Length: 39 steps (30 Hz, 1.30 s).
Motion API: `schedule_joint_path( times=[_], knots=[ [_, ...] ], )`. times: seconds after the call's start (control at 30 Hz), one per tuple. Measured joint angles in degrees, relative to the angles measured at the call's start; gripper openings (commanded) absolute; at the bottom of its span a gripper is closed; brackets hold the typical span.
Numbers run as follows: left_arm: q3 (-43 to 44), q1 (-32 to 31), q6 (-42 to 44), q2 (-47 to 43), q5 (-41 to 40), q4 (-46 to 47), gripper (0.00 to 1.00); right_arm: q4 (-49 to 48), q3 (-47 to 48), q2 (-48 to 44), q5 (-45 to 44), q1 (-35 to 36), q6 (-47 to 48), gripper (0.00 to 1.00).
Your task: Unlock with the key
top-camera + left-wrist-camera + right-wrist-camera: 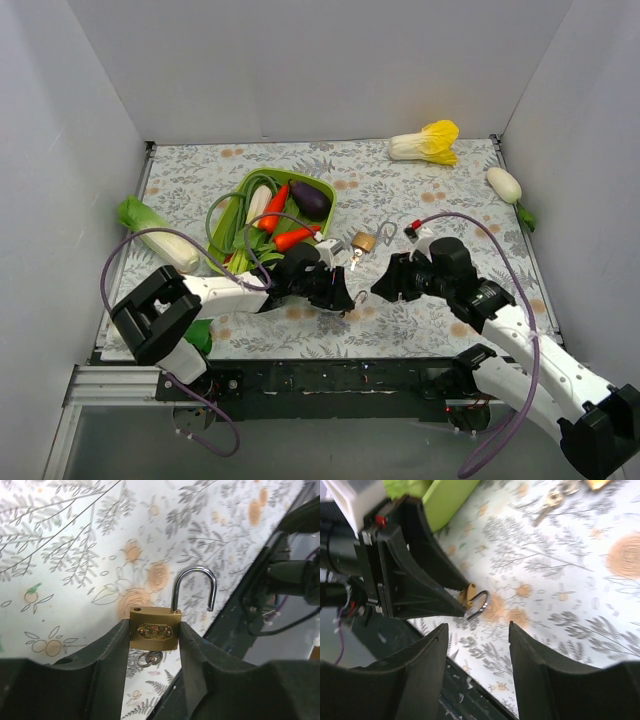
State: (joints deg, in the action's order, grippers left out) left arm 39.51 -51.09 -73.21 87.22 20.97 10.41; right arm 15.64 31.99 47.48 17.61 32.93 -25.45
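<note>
A brass padlock (152, 632) sits clamped between the fingers of my left gripper (153, 625), body upright. Its silver shackle (195, 587) stands sprung, with one end free in the air. The key (150, 658), small and silvery with a ring, hangs under the lock's bottom face. In the right wrist view the same padlock (470, 594) pokes out of the left fingers. My right gripper (477, 630) is open just short of it, nothing between its fingers. In the top view both grippers, left (348, 296) and right (378, 290), meet near the table's front middle.
A smaller brass lock piece (364, 242) with loose keys (547, 502) lies just behind the grippers. A green basket (325, 185) of vegetables stands behind the left arm. A cabbage (425, 142), a white radish (505, 185) and a leafy stalk (160, 235) lie around. The table's front edge (400, 352) is close.
</note>
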Motion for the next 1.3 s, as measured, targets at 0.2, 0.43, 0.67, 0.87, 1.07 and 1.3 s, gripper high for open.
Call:
schedule_joint_path(
  times=[0.2, 0.43, 0.67, 0.87, 1.07, 1.3],
  knots=[
    [0.09, -0.17, -0.28, 4.85, -2.16, -2.6, 0.0, 3.96, -0.76, -9.2, -8.68, -3.02, -1.75, 0.65],
    [7.17, -2.27, 0.28, 9.79, -7.28, -6.78, 0.0, 6.14, -0.57, -11.58, -13.62, -3.3, -1.81, 0.67],
    [20.2, -7.91, 1.01, 18.53, -15.39, -12.52, 0.0, 8.17, -0.02, -13.57, -18.67, -3.3, -1.9, 0.71],
    [31.21, -9.94, 0.83, 25.79, -21.73, -16.85, 0.0, 8.28, 2.34, -18.82, -24.63, -3.3, -1.99, 0.72],
    [45.03, -9.94, 1.11, 34.8, -28.17, -21.07, 0.0, 8.26, 4.37, -22.53, -29.4, -3.3, -1.92, 0.72],
    [59.84, -9.94, 2.54, 44.02, -34.91, -26.16, 0.01, 8.92, 5.29, -23.65, -32.15, -3.3, -1.75, 0.72]
  ],
)
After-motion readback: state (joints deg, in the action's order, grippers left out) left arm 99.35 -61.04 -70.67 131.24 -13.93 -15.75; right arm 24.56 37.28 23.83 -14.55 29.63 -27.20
